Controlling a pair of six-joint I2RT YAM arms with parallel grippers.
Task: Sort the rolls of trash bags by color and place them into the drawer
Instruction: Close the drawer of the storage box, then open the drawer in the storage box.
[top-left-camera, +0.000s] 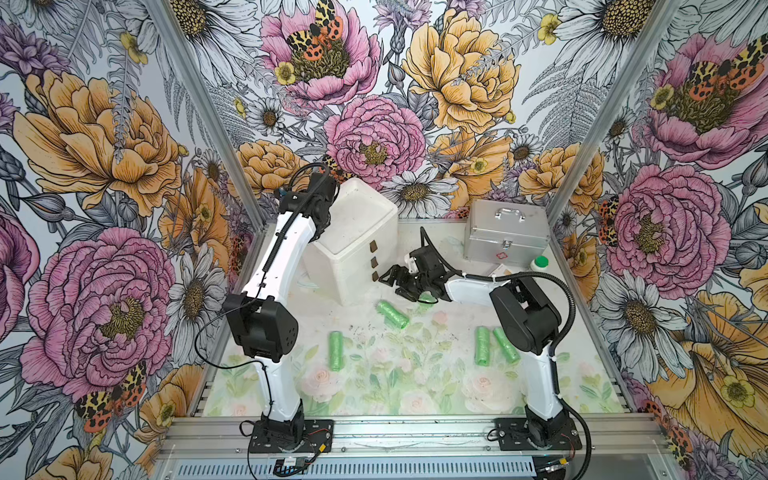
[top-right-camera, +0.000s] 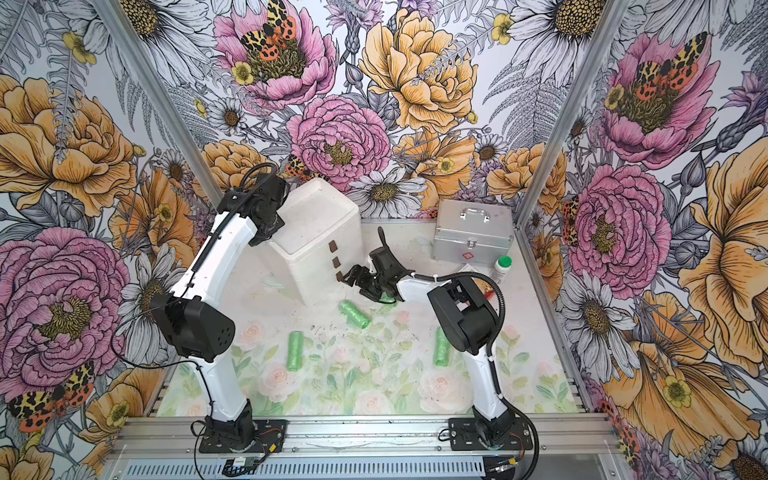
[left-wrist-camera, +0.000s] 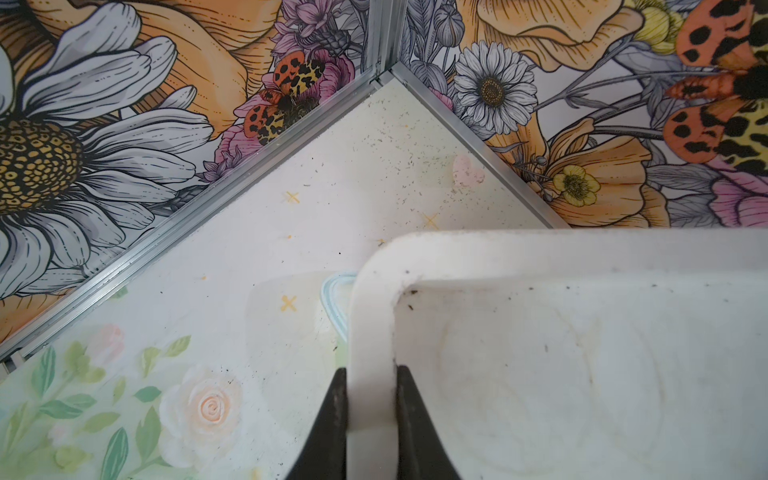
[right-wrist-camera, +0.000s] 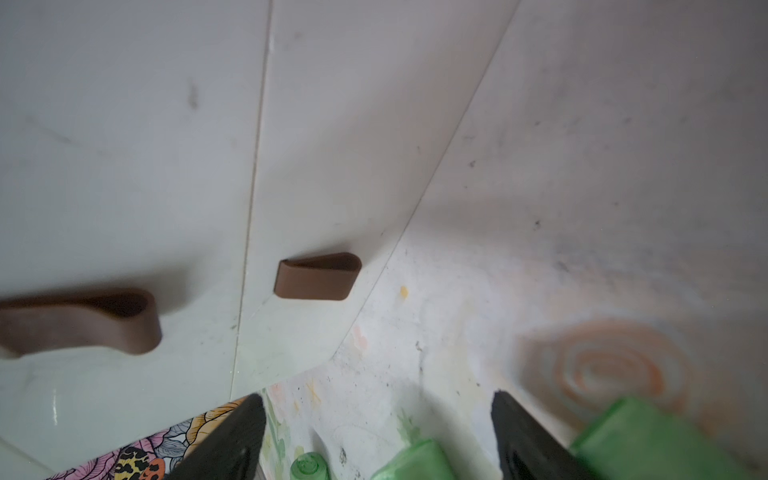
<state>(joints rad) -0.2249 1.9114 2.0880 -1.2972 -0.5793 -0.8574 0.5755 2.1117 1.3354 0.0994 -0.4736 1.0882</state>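
The white drawer (top-left-camera: 353, 232) chest stands at the back, its three drawer fronts pushed in, each with a brown pull tab (right-wrist-camera: 318, 276). My left gripper (left-wrist-camera: 370, 374) is shut on the chest's top rim (left-wrist-camera: 372, 316). My right gripper (right-wrist-camera: 378, 399) hangs open just in front of the lowest tab (top-left-camera: 375, 276), with nothing between its fingers (right-wrist-camera: 245, 419). Several green rolls of trash bags lie on the table in the top left view: one (top-left-camera: 392, 313) before the chest, one (top-left-camera: 336, 351) to the left, two (top-left-camera: 482, 345) by the right arm. Another roll (right-wrist-camera: 415, 461) lies under my right gripper.
A silver metal case (top-left-camera: 505, 232) stands at the back right, with a white green-capped bottle (top-left-camera: 539, 262) in front of it. Patterned walls enclose the table on three sides. The right arm's elbow (top-left-camera: 525, 313) hangs over the rolls on the right.
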